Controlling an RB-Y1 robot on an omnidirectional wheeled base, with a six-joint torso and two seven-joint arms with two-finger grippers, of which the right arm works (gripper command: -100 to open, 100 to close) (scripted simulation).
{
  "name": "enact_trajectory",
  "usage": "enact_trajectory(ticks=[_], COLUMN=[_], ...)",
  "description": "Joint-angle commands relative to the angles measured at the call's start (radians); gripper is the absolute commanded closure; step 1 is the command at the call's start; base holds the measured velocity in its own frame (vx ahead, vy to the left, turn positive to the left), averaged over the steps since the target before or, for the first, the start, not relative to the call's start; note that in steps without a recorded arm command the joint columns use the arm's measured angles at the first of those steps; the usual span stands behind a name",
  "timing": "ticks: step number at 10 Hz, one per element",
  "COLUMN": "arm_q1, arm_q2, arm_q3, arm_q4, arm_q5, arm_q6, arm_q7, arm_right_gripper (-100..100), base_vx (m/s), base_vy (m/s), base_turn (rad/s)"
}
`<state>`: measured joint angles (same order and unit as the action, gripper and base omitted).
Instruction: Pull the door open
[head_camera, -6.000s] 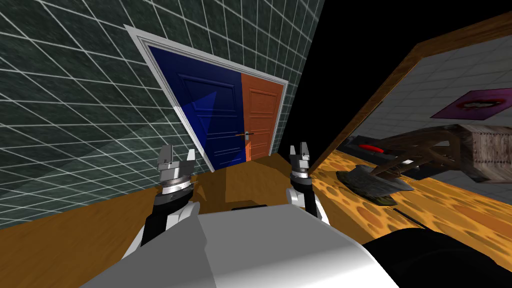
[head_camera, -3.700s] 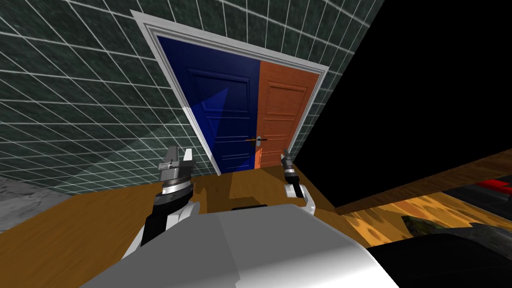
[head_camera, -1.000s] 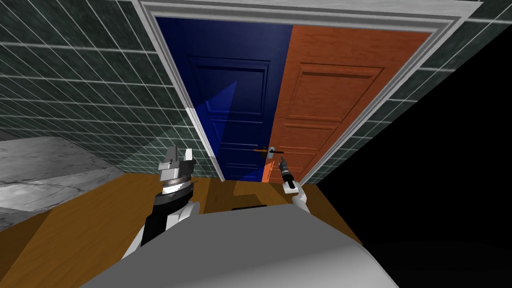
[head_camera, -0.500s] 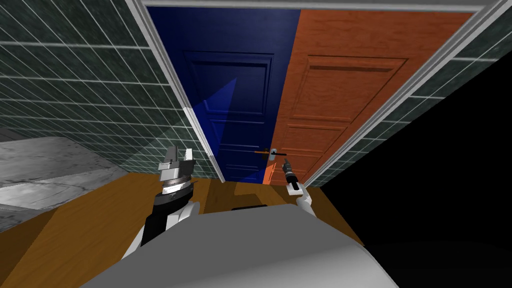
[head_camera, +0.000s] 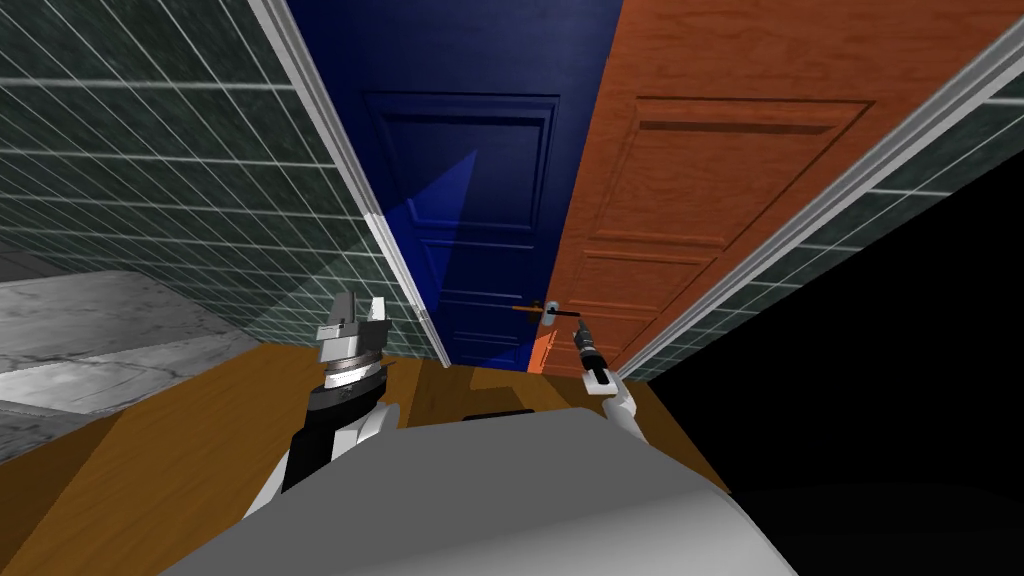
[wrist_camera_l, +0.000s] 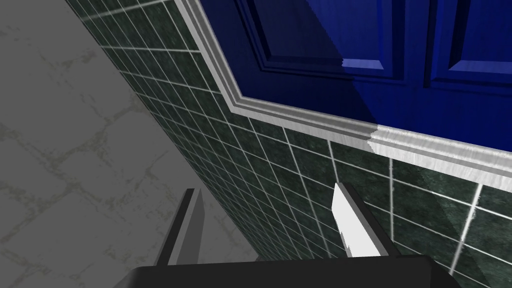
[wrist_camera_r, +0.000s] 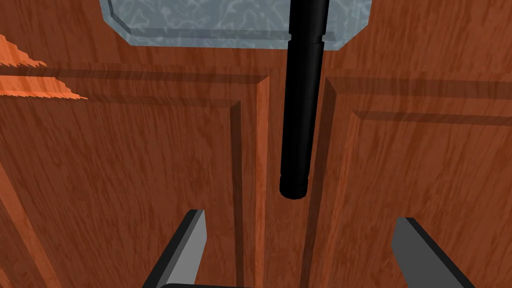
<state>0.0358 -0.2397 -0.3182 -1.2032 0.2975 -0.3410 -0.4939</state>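
A panelled door fills the head view, its right part reddish-brown wood (head_camera: 700, 170) and its left part deep blue (head_camera: 470, 180). A black lever handle (head_camera: 562, 313) on a grey plate (head_camera: 549, 311) sits low on it. In the right wrist view the black lever handle (wrist_camera_r: 299, 115) hangs from the grey plate (wrist_camera_r: 200, 20) over the wooden door (wrist_camera_r: 125, 165). My right gripper (wrist_camera_r: 300, 250) is open, its fingers just short of the lever's free end, which lies between them. In the head view my right gripper (head_camera: 578, 329) points at the handle. My left gripper (head_camera: 352, 310) is open and raised.
A white door frame (head_camera: 340, 180) borders the door, with dark green tiled wall (head_camera: 150, 150) to the left. The left wrist view faces the tiled wall (wrist_camera_l: 300, 180) and frame (wrist_camera_l: 310, 122). Brown wooden floor (head_camera: 170, 450) lies below. A black area (head_camera: 880, 380) lies right.
I have moved closer to the door, which now looms larger. My right arm has reached forward toward the handle. The left arm has kept its pose.
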Motion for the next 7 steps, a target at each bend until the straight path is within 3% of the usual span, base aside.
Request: enact_trajectory(ticks=[1, 3, 6, 7], arm_q1=[0.002, 0.002, -0.016, -0.011], arm_q2=[-0.03, -0.051, -0.048, -0.05], arm_q3=[-0.02, -0.03, -0.011, -0.018], arm_q4=[0.033, 0.05, 0.054, 0.052], arm_q5=[-0.013, -0.025, -0.028, -0.028], arm_q6=[-0.02, -0.033, -0.049, -0.042], arm_q7=[-0.012, -0.024, -0.032, -0.03], arm_right_gripper=[-100, -100, -100, -100], base_vx=[0.092, 0.137, 0.196, 0.09], base_vy=[0.002, -0.026, 0.01, 0.037], base_turn=[0.077, 0.107, 0.149, 0.048])
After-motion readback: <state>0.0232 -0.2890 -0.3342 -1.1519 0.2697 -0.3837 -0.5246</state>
